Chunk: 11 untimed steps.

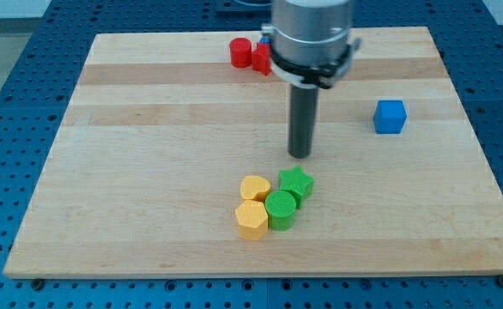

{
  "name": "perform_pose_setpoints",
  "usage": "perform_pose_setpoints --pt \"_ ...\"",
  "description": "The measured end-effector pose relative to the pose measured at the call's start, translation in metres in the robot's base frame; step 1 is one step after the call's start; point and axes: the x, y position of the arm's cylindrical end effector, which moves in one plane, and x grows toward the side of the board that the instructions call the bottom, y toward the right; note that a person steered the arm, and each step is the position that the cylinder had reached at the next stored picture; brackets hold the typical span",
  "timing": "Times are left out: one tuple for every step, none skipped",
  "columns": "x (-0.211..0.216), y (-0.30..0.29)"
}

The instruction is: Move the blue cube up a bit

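The blue cube (390, 117) sits on the wooden board (148, 172) at the view's right, a little above the middle. My tip (300, 155) stands near the board's centre, well to the left of the blue cube and slightly lower in the view, not touching it. The tip is just behind the green star block (296, 184).
A cluster lies in front of the tip: a yellow heart block (255, 188), a yellow hexagon block (251, 219), a green round block (280, 209) and the green star. Red blocks (241, 53) and a partly hidden blue block (265, 40) sit at the view's top, behind the arm.
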Motion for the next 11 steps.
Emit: perform_pose_setpoints --pt "0.001 0.039" --pt "0.001 0.077" --pt "-0.004 0.104" --pt "-0.019 0.119" --pt "-0.039 0.121" --pt "-0.060 0.121" --pt "-0.079 0.121" --pt "-0.100 0.121" --pt "-0.119 0.121" --pt "-0.136 0.121" --pt "-0.152 0.121"
